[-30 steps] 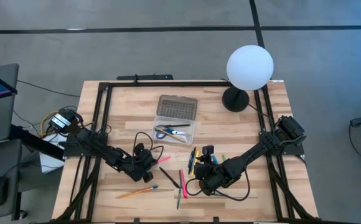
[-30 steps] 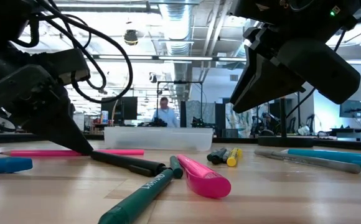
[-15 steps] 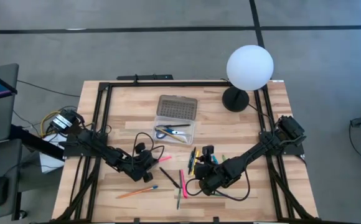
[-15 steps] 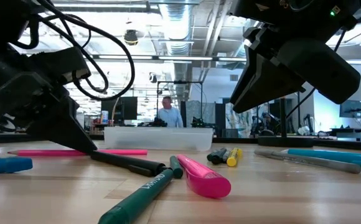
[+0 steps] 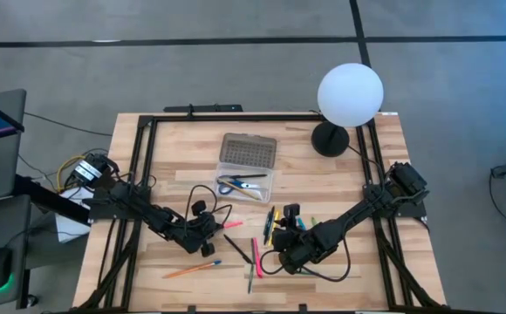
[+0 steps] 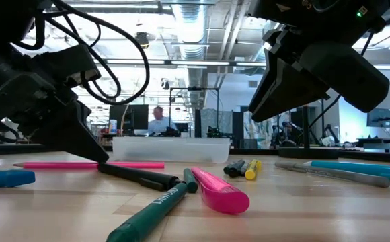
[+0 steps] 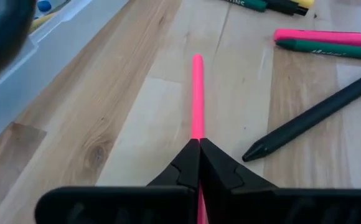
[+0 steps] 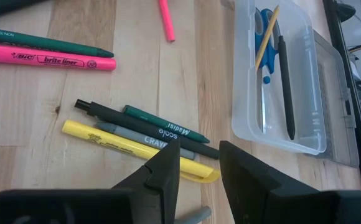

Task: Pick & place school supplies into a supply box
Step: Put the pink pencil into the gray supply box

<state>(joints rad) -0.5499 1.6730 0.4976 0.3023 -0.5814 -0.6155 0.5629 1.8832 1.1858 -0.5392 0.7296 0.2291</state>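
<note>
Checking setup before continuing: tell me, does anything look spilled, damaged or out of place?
Nothing stands out. Pens lie loose on the table, the box sits open, and the left gripper is shut above a pink pencil.

We see a pale wood table (image 5: 340,183) with a black frame (image 5: 145,139). The box (image 8: 305,106) is clear, its lid (image 5: 248,151) grey and dotted. Inside lie blue scissors (image 8: 266,43), a yellow pencil (image 8: 267,37) and a black pen (image 8: 284,81). On the wood: a pink pencil (image 7: 196,93), a pink highlighter (image 8: 46,56), a yellow marker (image 8: 137,152), green markers (image 8: 43,42), an orange pencil (image 5: 190,269). The lamp (image 5: 350,92) is white.
</note>
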